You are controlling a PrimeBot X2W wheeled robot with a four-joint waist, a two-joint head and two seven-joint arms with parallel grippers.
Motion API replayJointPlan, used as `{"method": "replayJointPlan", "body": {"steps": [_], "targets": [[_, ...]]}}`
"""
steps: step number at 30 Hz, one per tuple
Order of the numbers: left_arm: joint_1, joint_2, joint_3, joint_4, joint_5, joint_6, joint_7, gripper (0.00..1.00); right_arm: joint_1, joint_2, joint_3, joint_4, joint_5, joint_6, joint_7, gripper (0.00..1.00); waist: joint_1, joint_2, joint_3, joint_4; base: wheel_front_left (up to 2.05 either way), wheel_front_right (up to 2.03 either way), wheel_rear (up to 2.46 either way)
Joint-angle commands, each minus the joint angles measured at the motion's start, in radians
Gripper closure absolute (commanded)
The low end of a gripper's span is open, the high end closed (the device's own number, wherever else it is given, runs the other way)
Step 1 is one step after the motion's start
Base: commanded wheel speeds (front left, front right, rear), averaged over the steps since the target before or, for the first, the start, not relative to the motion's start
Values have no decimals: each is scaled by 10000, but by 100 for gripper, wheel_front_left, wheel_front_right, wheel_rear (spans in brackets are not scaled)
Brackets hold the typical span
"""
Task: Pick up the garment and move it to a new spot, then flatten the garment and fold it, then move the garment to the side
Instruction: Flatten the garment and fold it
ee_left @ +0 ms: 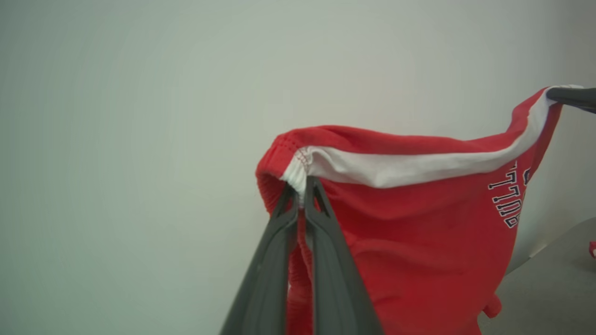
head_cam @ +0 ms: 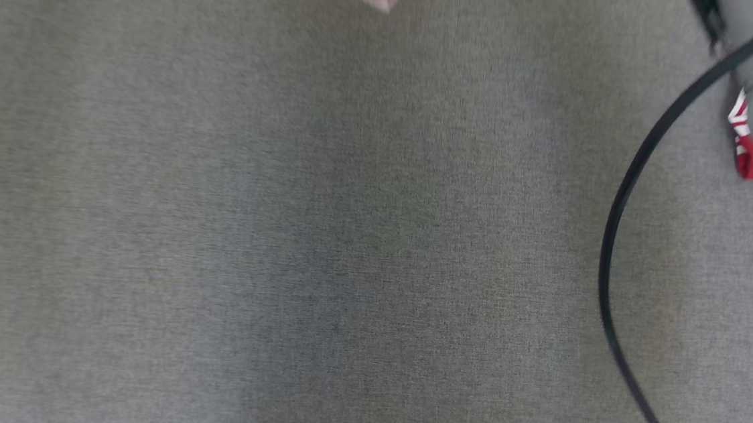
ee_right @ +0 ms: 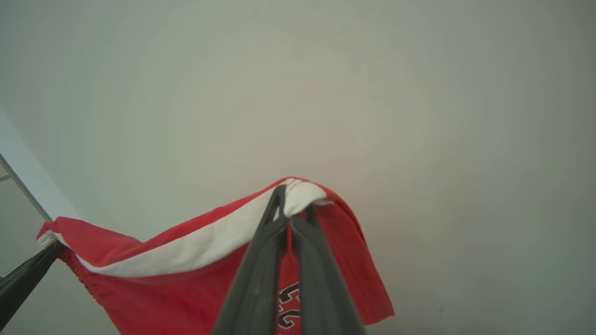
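On the red garment (ee_left: pixel 409 251), white letters (ee_left: pixel 508 195) with dark outlines run sideways in the left wrist view and read "BULL"; the edge of the cloth cuts off the rest. In the right wrist view a dark-edged number (ee_right: pixel 289 304) on the same garment looks like "23", partly hidden behind the right claw (ee_right: pixel 292 209).

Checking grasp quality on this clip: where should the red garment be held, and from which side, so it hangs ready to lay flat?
Its white stripe, pinched at both ends, fingers coming across the edge. The left gripper and right gripper hold it so: the stripe spans between them and the garment hangs below as one sheet.
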Motion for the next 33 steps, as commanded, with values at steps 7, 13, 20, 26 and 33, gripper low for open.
{"method": "replayJointPlan", "body": {"steps": [7, 13, 20, 26, 33], "targets": [[-1906, -383, -430, 1037, -411, 9, -482, 100, -1905, 141, 93, 1269, -299, -6, -664, 100, -5, -3, 841, -301, 0, 0, 0], [-2128, -504, -968, 1614, -659, 9, -1048, 100, -2142, 145, 528, 1634, -318, -6, -1099, 100, -5, -3, 975, -328, 0, 0, 0], [-1302, -253, -1650, 1466, -1123, 9, -1493, 100, -1440, -199, 1262, 1204, 108, -6, -1282, 100, -5, -3, 1079, -288, 0, 0, 0], [553, 6, -1636, 691, -1533, 62, -1737, 100, 425, -807, 2080, 29, 915, -6, -1555, 100, -5, -3, 422, -276, 0, 0, 0], [3084, 299, -1253, -1068, -1882, 610, -1788, 100, 2792, -1563, 2761, -1455, 1466, -6, -1853, 100, -5, -3, -497, -345, 0, 0, 0]]}}
